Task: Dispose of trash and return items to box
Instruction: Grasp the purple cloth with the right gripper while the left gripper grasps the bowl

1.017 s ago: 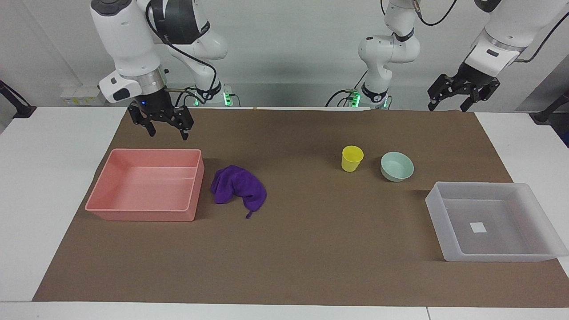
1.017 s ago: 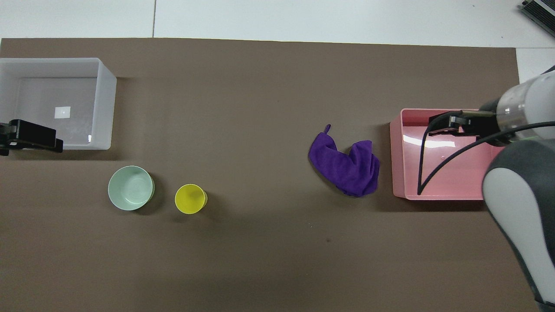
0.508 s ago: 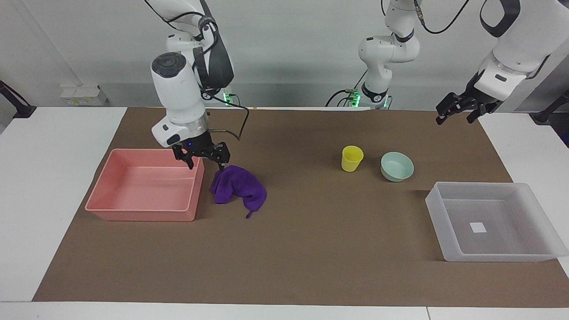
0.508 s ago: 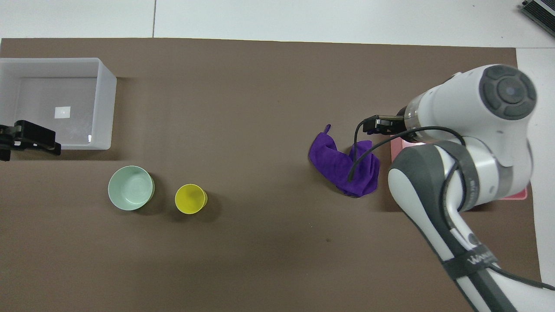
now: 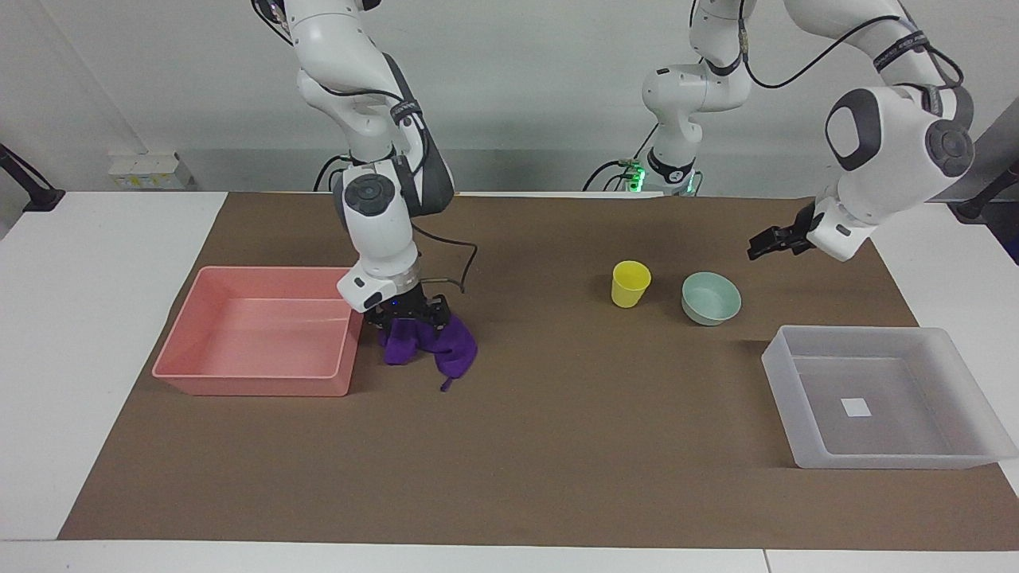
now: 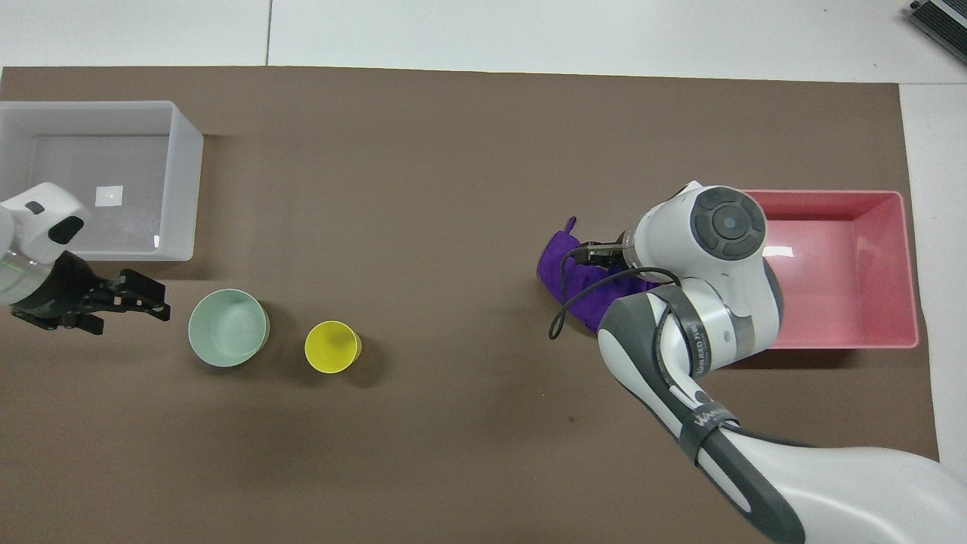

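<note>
From across the desk, my right gripper [image 5: 410, 314] is coming down with fingers spread wide above the purple cloth [image 5: 434, 344] beside the pink tub [image 5: 255, 382]; it looks soft and light, so I'd pinch a raised fold. From above, my left gripper [image 6: 140, 293] hangs wide open just beside the green bowl [image 6: 228, 328], which looks rigid and best taken by its rim.

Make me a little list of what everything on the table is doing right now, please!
purple cloth: crumpled on the brown mat, beside the pink tub
right gripper: open, in the air just above the cloth
left gripper: open, raised in the air near the green bowl
yellow cup: upright on the mat, beside the bowl, not touching it
clear box: at the left arm's end, holds only a white sticker
pink tub: nothing in it
put away so far: nothing
</note>
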{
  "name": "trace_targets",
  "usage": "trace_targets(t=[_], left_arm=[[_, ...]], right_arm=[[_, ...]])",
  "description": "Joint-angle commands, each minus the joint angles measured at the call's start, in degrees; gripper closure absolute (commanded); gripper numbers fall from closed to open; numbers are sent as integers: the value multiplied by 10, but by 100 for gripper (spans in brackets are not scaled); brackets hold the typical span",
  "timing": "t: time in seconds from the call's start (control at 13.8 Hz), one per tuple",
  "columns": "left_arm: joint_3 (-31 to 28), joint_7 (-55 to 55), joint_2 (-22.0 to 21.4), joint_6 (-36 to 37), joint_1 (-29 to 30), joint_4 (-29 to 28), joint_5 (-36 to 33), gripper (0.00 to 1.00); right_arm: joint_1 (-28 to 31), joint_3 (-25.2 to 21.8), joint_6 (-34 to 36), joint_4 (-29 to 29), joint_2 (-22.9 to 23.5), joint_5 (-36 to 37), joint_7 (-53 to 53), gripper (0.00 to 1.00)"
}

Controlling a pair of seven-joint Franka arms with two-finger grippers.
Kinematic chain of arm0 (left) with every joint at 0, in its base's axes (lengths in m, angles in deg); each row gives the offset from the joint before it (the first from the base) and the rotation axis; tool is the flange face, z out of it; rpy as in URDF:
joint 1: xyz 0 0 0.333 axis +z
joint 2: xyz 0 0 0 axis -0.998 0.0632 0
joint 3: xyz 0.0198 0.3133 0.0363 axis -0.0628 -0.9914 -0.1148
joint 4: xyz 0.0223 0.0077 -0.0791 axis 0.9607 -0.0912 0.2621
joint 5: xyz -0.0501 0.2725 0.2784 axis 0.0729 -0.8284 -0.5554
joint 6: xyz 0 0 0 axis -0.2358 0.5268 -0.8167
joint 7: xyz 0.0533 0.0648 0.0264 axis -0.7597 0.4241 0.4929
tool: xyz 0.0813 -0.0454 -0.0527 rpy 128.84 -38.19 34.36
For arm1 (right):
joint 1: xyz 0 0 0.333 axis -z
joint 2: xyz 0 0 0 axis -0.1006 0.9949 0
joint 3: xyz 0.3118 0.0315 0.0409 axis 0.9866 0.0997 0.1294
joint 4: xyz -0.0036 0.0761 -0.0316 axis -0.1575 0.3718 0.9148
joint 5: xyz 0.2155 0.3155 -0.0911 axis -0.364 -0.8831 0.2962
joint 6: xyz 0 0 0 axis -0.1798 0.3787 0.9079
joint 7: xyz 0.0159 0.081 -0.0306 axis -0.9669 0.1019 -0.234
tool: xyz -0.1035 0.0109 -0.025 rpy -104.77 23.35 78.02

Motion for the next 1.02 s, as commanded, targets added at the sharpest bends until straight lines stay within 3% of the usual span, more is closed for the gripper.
trace_targets(t=[0.0, 0.07, 0.15, 0.22, 0.58, 0.65, 0.8, 0.94], left_arm=[[4, -8, -13, -154, 6, -126, 32, 0], [4, -8, -3, -176, 5, -135, 32, 0], [4, -8, 10, -179, 6, -133, 32, 0], [4, -8, 17, -180, 3, -133, 36, 3], [4, -2, 45, -152, -13, -128, 36, 77], [4, 0, 62, -125, -13, -119, 36, 87], [4, -1, 98, -74, -12, -69, 36, 100], [4, -3, 100, -36, -8, -51, 35, 100]], right_arm=[[-8, 0, -35, 15, 27, 30, 27, 0], [-8, 0, -40, 16, 31, 36, 34, 0], [-13, 0, -40, 17, 31, 39, 36, 60], [-19, 0, -38, 19, 30, 39, 49, 100], [-16, -3, 4, 11, 0, 40, 78, 100], [-12, -4, 19, 9, -15, 40, 77, 100], [-4, -4, 73, -12, -53, 40, 77, 100], [13, -5, 122, -34, -84, 39, 76, 100]])
